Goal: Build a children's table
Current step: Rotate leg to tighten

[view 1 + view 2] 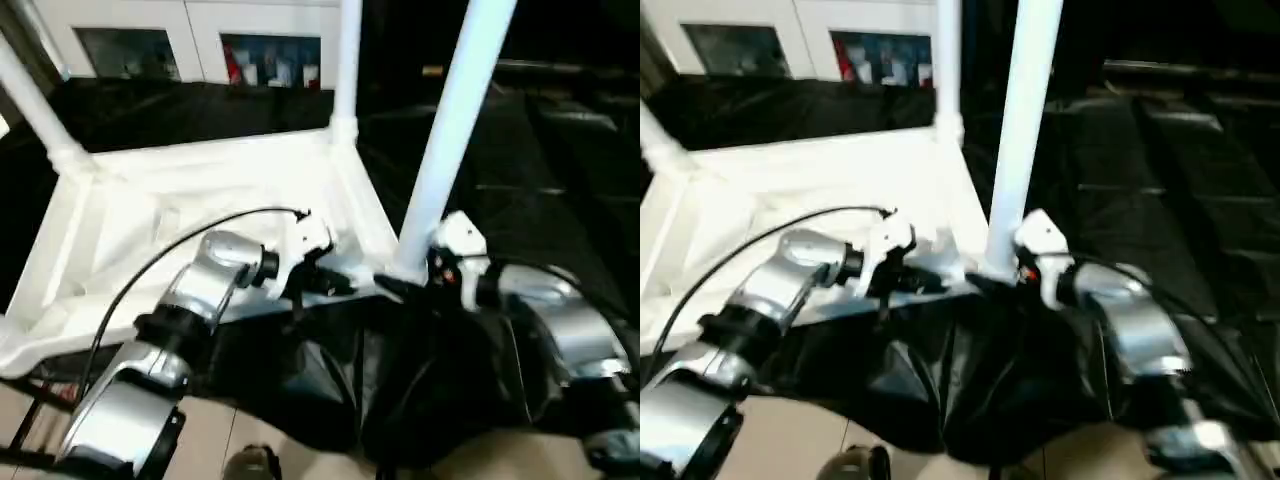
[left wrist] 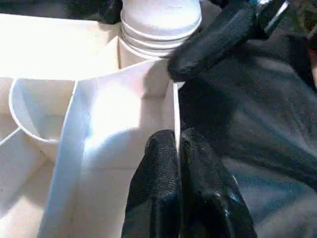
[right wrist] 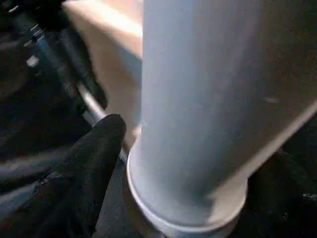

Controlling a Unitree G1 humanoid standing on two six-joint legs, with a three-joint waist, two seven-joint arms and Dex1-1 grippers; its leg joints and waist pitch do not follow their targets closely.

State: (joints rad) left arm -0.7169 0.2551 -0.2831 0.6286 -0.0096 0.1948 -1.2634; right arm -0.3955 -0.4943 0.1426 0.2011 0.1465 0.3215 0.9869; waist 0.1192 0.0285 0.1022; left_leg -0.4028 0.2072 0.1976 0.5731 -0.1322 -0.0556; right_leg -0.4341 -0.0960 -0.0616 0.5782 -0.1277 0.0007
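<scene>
Tabletop (image 1: 200, 215) of white plastic lies upside down on the black-draped work table (image 1: 560, 180), its ribbed underside facing up and divided by thin walls into shallow compartments. Three white tube legs stand up from its corner sockets: a near leg (image 1: 450, 130) at the corner closest to the robot's right side, a far leg (image 1: 347, 60) at the corner behind it, and a leaning leg (image 1: 30, 100) at the far left corner.

At the foot of the near leg, the right gripper (image 3: 188, 173) has its black fingers spread wide, one on each side of the tube just above the socket collar; whether they press on it cannot be told. The left gripper (image 2: 178, 188) has its fingers pinched shut on the thin outer wall of the tabletop, close beside that same corner socket.

Black cloth hangs in folds off the near table edge between the two silver forearms. A thin black cable (image 1: 180, 250) arcs over the left forearm and crosses in front of the tabletop. Behind the table stand white cabinets (image 1: 200, 35) with dark glass panels.
</scene>
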